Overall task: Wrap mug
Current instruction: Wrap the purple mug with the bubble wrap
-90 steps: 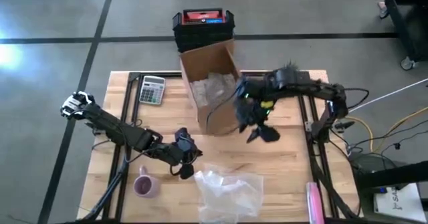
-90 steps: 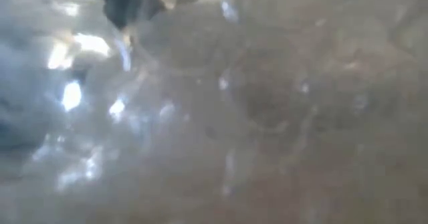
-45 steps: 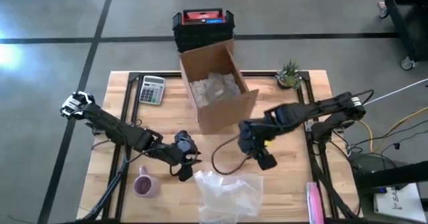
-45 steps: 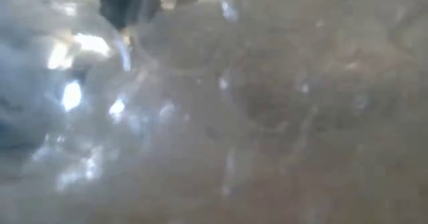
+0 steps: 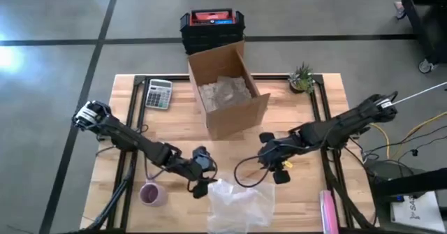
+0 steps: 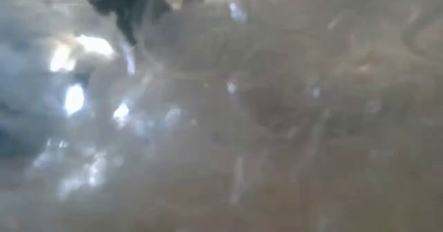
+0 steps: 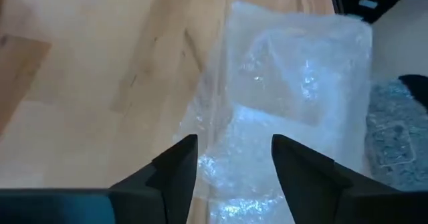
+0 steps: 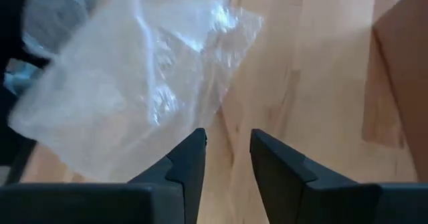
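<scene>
Grippers both hovered parted at bubble wrap edges: left gripper, right gripper. Best pinch corners low, flatten sheet before fetching mug.

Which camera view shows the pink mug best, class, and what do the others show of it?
The high view: the pink mug stands whole on the table, beside the left end effector. Neither wrist view shows it; the low view is blocked by the bubble wrap.
</scene>
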`<action>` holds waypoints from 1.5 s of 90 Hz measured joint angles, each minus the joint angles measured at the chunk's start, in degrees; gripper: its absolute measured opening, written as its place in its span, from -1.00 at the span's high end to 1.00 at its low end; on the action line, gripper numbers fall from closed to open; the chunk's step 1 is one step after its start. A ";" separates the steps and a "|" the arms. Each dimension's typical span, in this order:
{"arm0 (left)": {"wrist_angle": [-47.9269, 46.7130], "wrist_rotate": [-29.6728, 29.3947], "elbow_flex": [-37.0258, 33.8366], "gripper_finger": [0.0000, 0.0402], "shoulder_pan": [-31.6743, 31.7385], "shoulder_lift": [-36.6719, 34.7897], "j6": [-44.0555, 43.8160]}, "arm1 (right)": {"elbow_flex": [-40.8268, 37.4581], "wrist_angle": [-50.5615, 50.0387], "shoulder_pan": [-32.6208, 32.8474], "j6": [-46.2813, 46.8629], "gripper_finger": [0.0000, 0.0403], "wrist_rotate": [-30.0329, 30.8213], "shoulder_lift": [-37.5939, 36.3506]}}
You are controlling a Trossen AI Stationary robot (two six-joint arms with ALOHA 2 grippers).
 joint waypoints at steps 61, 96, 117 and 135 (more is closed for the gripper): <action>2.43 -0.11 -0.02 0.38 0.00 0.43 3.41 | -8.91 21.50 0.00 3.65 0.73 -0.61 0.48; 2.28 -0.26 -0.13 0.20 0.00 0.43 2.34 | -9.32 36.73 1.27 3.99 0.69 -5.24 6.62; 0.87 -0.28 -0.13 0.17 0.00 0.43 2.19 | -4.68 38.54 1.88 2.43 0.38 -12.27 14.82; -0.04 -0.21 -0.17 0.21 0.00 0.43 1.70 | 6.22 32.47 1.70 -2.00 -0.05 -12.62 22.43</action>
